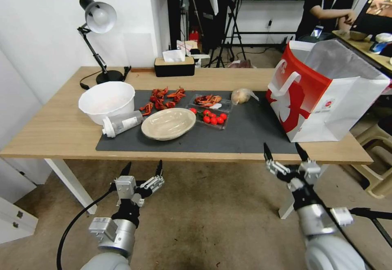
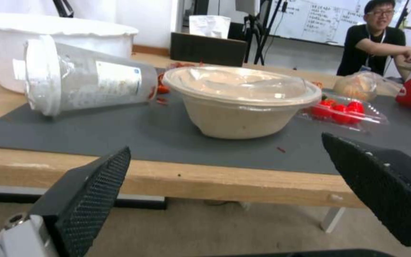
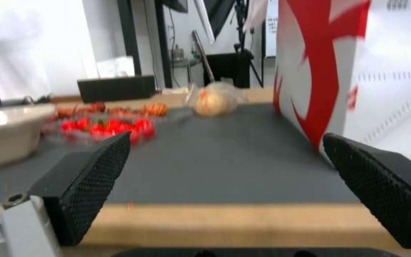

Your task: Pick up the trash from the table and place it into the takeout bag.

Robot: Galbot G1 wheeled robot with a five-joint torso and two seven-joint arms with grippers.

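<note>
Both claws, left claw [image 1: 143, 168] and right claw [image 1: 286, 151], agape before table [image 1: 57, 131].

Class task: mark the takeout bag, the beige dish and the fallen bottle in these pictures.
takeout bag [image 1: 304, 94], head view, its red front face.
beige dish [image 2: 236, 119], left wrist view, its side wall.
bottle [image 1: 122, 122], head view, its translucent body.

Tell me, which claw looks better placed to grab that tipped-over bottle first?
Probably the left claw: open, it hangs before the table edge nearest the bottle. The right claw, also open, sits by the takeout bag.
</note>
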